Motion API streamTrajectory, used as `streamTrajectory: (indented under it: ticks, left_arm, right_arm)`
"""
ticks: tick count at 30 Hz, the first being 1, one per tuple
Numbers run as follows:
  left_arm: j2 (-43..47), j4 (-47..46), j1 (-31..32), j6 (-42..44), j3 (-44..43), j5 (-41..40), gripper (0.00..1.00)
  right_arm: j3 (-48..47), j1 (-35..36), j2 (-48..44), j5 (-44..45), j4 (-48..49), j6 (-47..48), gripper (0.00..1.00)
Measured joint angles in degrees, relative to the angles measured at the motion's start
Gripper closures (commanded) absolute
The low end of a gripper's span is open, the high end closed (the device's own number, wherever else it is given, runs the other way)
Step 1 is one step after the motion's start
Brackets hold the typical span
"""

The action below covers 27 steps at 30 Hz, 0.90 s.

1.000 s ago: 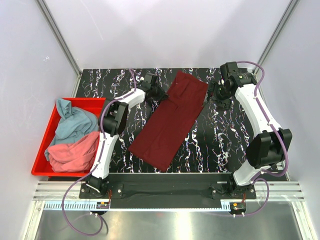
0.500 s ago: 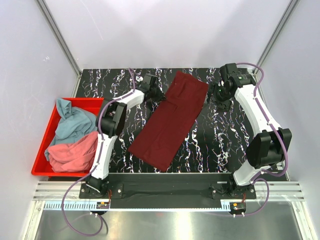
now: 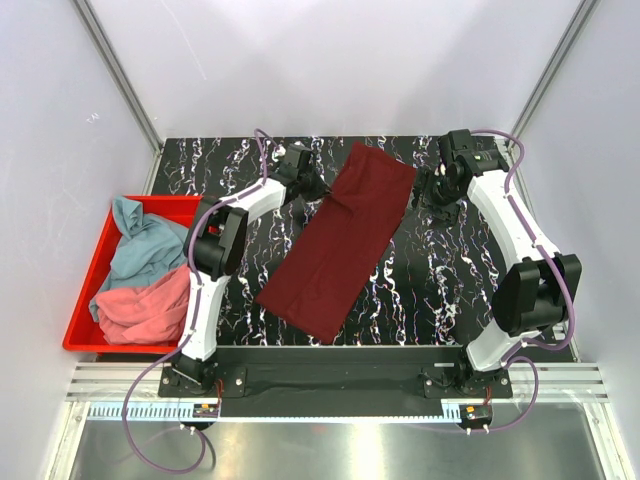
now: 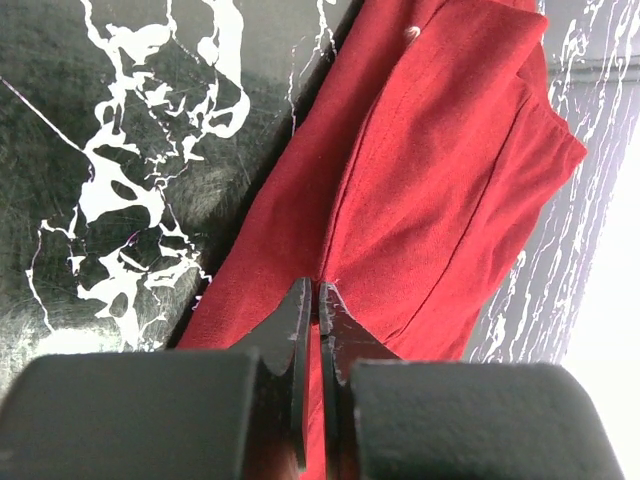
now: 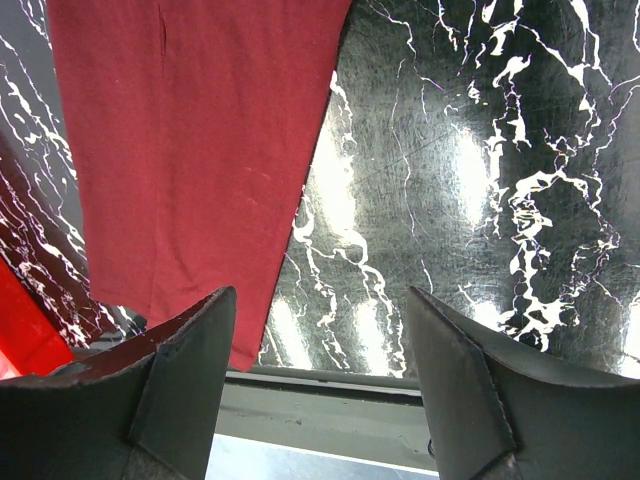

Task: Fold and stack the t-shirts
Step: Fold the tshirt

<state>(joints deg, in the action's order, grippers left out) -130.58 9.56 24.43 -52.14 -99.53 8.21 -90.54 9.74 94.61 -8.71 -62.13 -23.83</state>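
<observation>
The left gripper [image 3: 323, 191] has just been snapping shut and is now pinching the maroon t-shirt [image 3: 340, 240], lying flat well right of the red bin [image 3: 185, 203], so a fold looks ready to begin. The right gripper [image 3: 432, 190], farther from the bin, is gaping wide and holding nothing. The left wrist view and the top view are showing the nip. Only the top view is showing the teal t-shirt [image 3: 140, 245] and the pink t-shirt [image 3: 150, 305] waiting in the bin.
</observation>
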Motion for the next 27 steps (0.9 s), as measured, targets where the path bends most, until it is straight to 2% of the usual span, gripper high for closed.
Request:
streamTrajectory:
  ticks: [11, 27]
  left_arm:
    - [1.86, -0.61, 1.31, 0.48, 4.46, -0.55, 0.94]
    - [2.73, -0.24, 2.38, 0.72, 5.77, -0.61, 0.87]
  right_arm:
    - [0.87, 0.00, 0.02, -0.02, 0.63, -0.24, 0.25]
    - [1.88, 0.00, 0.02, -0.09, 1.03, -0.46, 0.25]
